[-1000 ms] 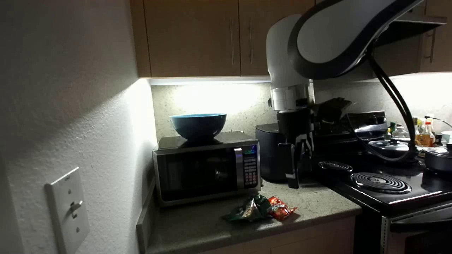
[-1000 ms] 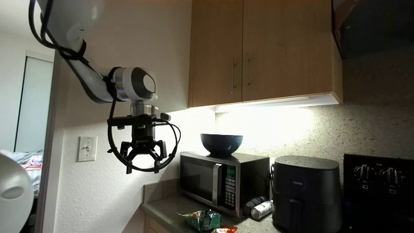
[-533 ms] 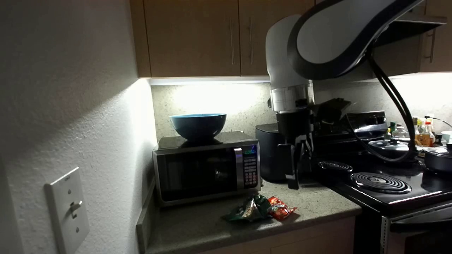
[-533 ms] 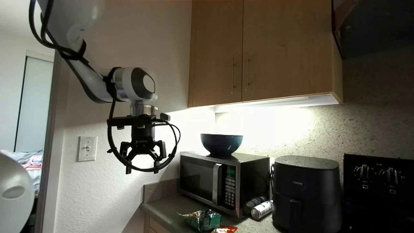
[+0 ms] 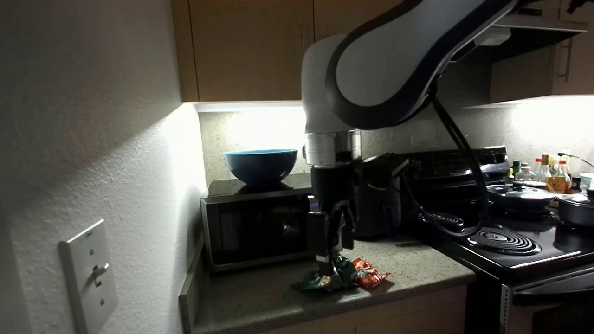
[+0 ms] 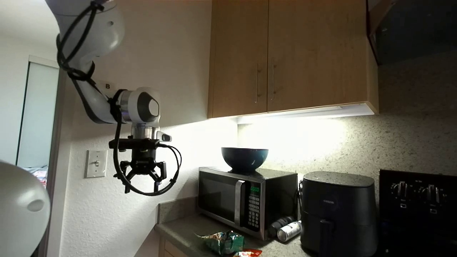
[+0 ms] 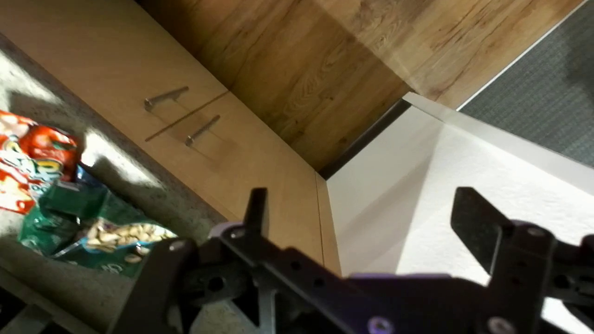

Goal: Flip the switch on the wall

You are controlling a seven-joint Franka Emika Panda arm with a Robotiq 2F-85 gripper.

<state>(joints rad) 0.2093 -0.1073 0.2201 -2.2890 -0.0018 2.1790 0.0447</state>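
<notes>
The light switch toggle (image 5: pixel 101 269) sticks out of a white wall plate (image 5: pixel 88 297) at the left of an exterior view. Its slot shows below the toggle, which seems to point up. The switch (image 6: pixel 96 163) also shows on the wall in an exterior view. My gripper (image 5: pixel 336 257) hangs fingers down, well apart from the switch, and overlaps the snack bags in that view. In an exterior view the gripper (image 6: pixel 141 189) appears right of the plate and lower. In the wrist view the gripper (image 7: pixel 361 199) is open with nothing between its fingers. The switch is out of the wrist view.
A microwave (image 5: pixel 260 227) with a blue bowl (image 5: pixel 262 167) on top stands on the counter (image 5: pixel 260 306). Green (image 7: pixel 74 204) and red snack bags (image 7: pixel 28 162) lie on the counter. An air fryer (image 6: pixel 337 214) and a stove (image 5: pixel 501 241) stand further right. Wall cabinets (image 6: pixel 292 53) hang above.
The arm has moved over the last half second. The gripper has shifted left and lower in both exterior views, nearer the switch wall. The switch and the counter items have not moved.
</notes>
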